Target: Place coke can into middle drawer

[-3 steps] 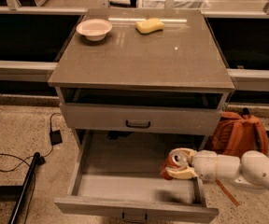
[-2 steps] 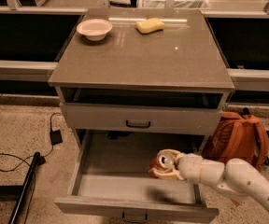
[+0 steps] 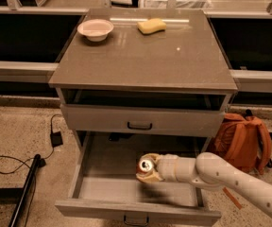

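Note:
The coke can (image 3: pixel 146 165) is roughly upright, silver top facing me, in my gripper (image 3: pixel 148 170). The gripper is opening around the can just above the floor of the open middle drawer (image 3: pixel 107 188), near the drawer's centre. My pale arm (image 3: pixel 230 178) reaches in from the lower right, over the drawer's right side wall. The drawer is pulled out wide, with a small dark handle (image 3: pixel 135 220) on its front panel.
The closed drawer above (image 3: pixel 140 119) shows only its front panel. A white bowl (image 3: pixel 95 29) and yellow sponge (image 3: pixel 151 26) sit on the cabinet top. An orange backpack (image 3: pixel 245 138) stands to the right. A cable and dark pole (image 3: pixel 25 193) lie at left.
My gripper with the can has moved left, from the drawer's right side toward its centre, and slightly lower.

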{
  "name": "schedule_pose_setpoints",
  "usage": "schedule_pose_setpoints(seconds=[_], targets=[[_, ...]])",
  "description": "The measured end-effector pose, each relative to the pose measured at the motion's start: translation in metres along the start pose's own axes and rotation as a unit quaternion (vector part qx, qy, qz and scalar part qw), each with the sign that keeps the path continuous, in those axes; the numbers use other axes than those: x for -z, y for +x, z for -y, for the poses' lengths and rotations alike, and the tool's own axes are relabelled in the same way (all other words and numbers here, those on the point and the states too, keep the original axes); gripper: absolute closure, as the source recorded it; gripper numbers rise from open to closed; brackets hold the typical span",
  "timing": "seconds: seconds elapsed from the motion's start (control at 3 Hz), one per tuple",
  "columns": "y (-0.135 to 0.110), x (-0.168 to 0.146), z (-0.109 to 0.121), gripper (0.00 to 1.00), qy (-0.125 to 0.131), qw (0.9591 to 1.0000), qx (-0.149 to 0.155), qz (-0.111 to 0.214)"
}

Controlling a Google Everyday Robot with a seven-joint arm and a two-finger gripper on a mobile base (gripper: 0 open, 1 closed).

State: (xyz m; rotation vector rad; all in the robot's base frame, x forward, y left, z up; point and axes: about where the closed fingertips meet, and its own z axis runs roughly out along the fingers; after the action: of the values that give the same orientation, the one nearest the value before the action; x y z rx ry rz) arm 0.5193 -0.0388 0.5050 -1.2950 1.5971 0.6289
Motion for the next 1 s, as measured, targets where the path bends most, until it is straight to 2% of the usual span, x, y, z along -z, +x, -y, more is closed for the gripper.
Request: schedule_pose_setpoints(seconds=[0.33, 0.67, 1.0], targets=[[0.027, -0.033, 0.0, 0.5, -0.048, 0.9978, -0.03, -0.035], [0.047, -0.042, 0.001, 0.27, -0.069, 0.9961, -0.053, -0.018], [0.048, -0.043, 0.001, 0.04, -0.07, 0.9959, -0.055, -0.015]])
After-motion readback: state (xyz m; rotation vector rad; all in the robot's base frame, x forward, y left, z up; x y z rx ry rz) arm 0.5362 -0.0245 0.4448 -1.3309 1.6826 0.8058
